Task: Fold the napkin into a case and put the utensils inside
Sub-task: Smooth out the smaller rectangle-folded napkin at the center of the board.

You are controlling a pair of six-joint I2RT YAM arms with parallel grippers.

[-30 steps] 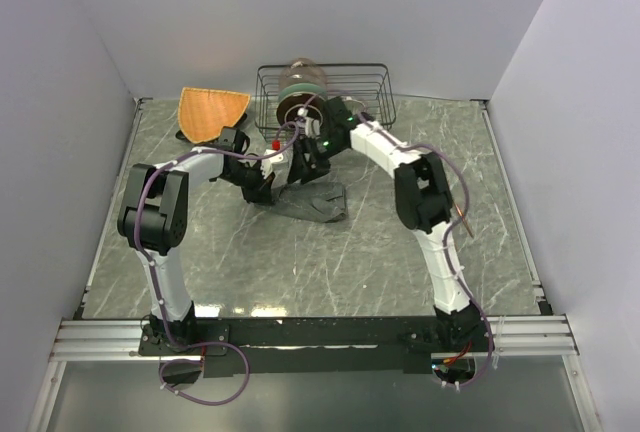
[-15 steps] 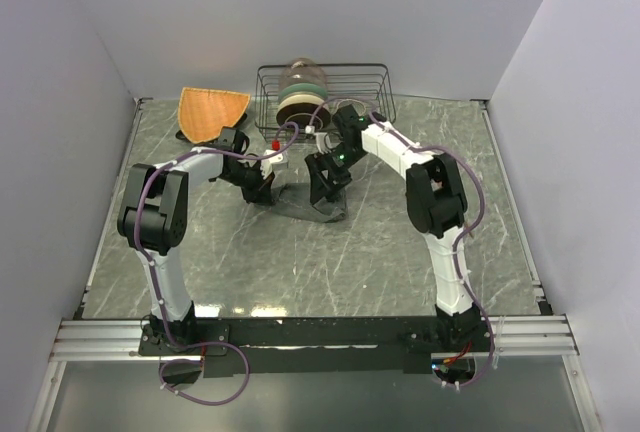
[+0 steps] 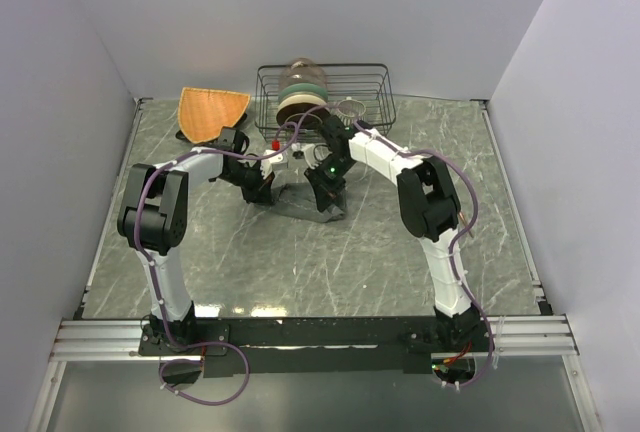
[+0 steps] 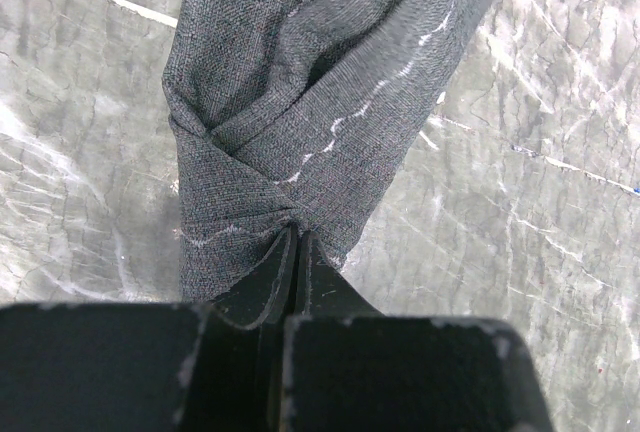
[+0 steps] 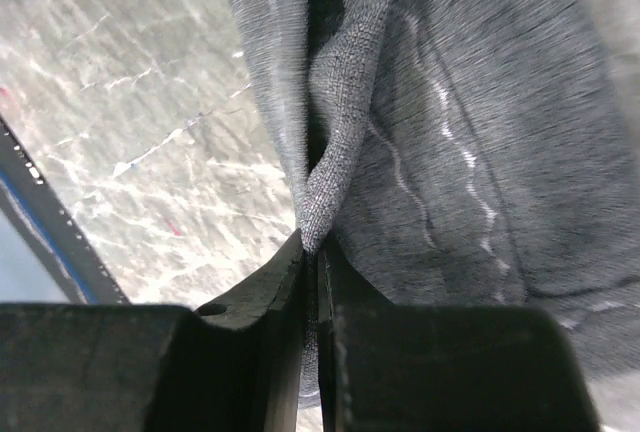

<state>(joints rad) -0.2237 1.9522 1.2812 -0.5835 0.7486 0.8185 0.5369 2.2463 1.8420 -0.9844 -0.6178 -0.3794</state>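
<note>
Here, left hand (image 4: 297, 240), right hand (image 5: 313, 255), pinching napkin (image 4: 300, 102)

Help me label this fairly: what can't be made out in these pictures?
- Napkin: wrist views cut it off at the frame edges; in the top view the left arm and right arm cover its folds.
- Cutlery: not clearly visible in any view.
- Rack: contents too small in the top view, partly behind the right arm.

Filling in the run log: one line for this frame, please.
left gripper: shut on napkin | right gripper: shut on napkin fold | napkin: bunched between both grippers, fold unfinished
</note>
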